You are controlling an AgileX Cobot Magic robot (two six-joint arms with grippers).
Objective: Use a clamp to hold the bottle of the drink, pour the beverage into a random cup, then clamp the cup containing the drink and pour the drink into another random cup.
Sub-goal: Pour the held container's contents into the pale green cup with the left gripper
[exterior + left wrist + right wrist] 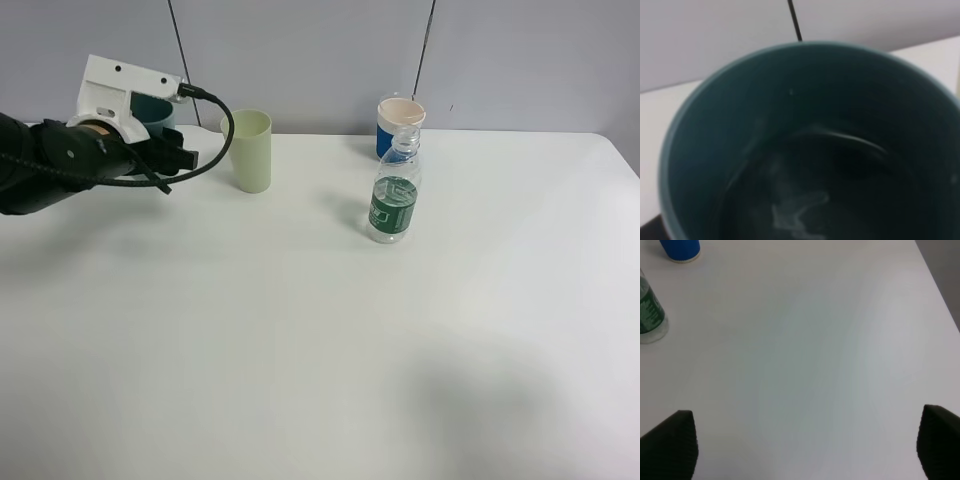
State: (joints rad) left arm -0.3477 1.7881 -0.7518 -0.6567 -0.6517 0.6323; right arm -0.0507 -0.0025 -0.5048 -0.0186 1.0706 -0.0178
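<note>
Left gripper (178,155) is closed, right by the teal cup (156,110); whether it grips it, can't tell. Right gripper (805,445) has its fingers (670,445) spread wide, holding nothing. The bottle (393,205) stands upright just before the blue cup (398,128).

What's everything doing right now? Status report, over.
Left gripper shut at teal cup, grip unseen. Right gripper open, empty. Bottle upright, unheld. Pale green cup close to left gripper.

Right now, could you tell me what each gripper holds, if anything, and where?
Right gripper: open, nothing. Left gripper: shut by the teal cup; any hold cannot be told.
</note>
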